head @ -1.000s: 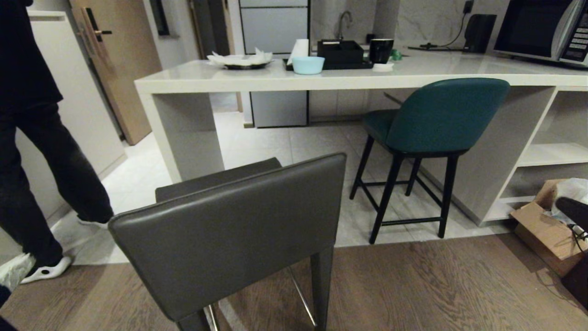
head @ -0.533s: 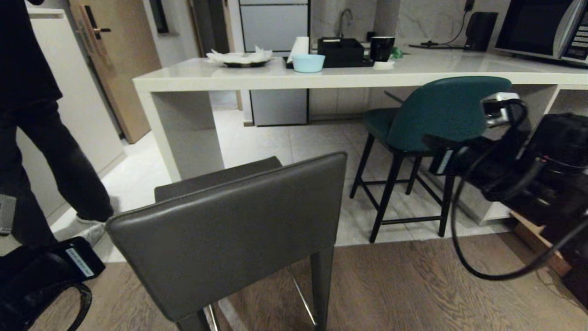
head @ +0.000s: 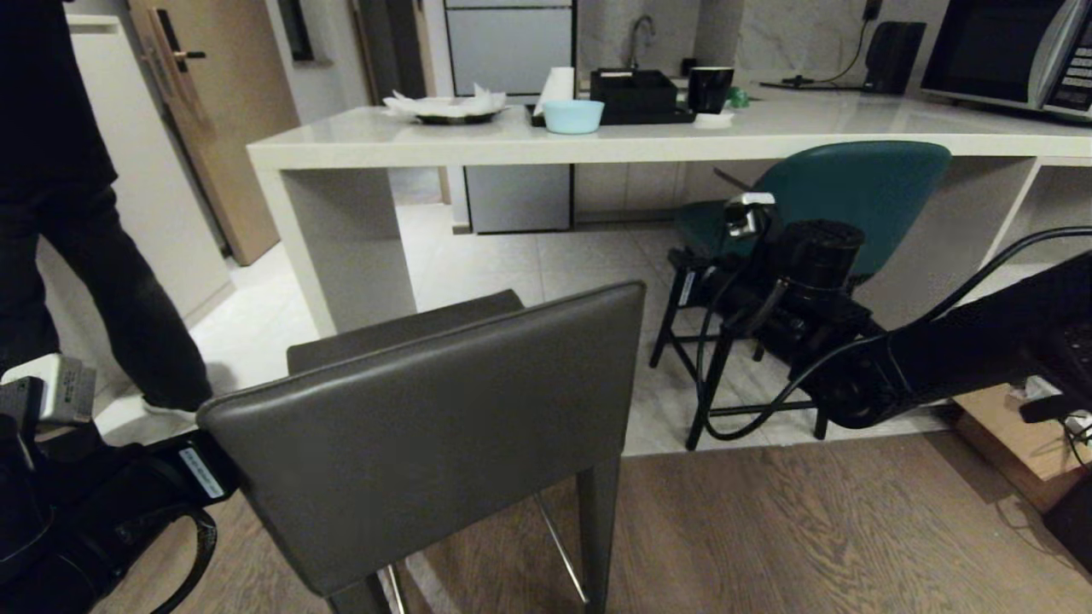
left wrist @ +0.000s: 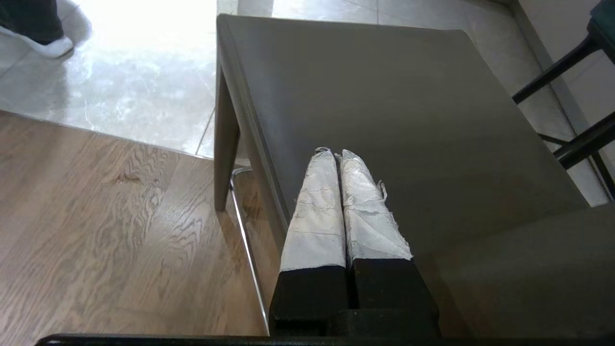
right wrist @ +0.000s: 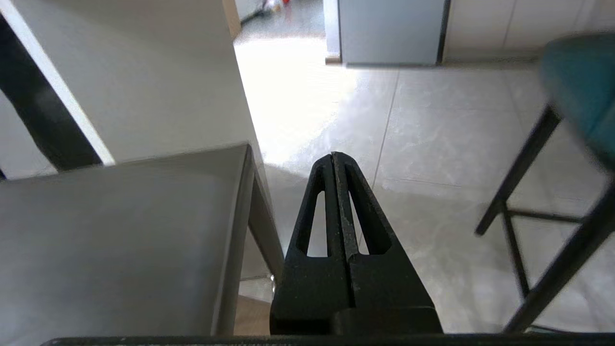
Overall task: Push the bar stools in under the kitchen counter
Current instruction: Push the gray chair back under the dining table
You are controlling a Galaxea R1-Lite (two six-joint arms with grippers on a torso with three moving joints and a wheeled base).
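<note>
- Left wrist view: our left gripper (left wrist: 336, 158), its taped fingers pressed together and gripping nothing, hovers over the seat of the dark grey stool (left wrist: 384, 120), close above its near left edge; we cannot tell whether it touches the leather.
- Our right gripper (right wrist: 334, 161) is likewise closed and empty, poised in the gap on the grey stool's right, between it and the teal stool (right wrist: 581, 81), over tile floor (right wrist: 432, 144).
- Seen from the head, the grey stool (head: 426, 426) stands well short of the kitchen counter (head: 529, 149), its low back toward us, legs on the wood floor (head: 810, 529); the teal stool (head: 845, 205) is further right, its seat already beneath the counter top.
- We judge the step in hand to be bracing both closed grippers against the grey stool for a push. Contact is best made low on the back or seat edge, one gripper each side, so the stool slides straight and does not tip or yaw.
- Aim it to the right of the counter's slab side panel (head: 350, 247), and clear of the teal stool's black legs.
- A person (head: 77, 213) stands left of the counter; we should keep the push slow.
</note>
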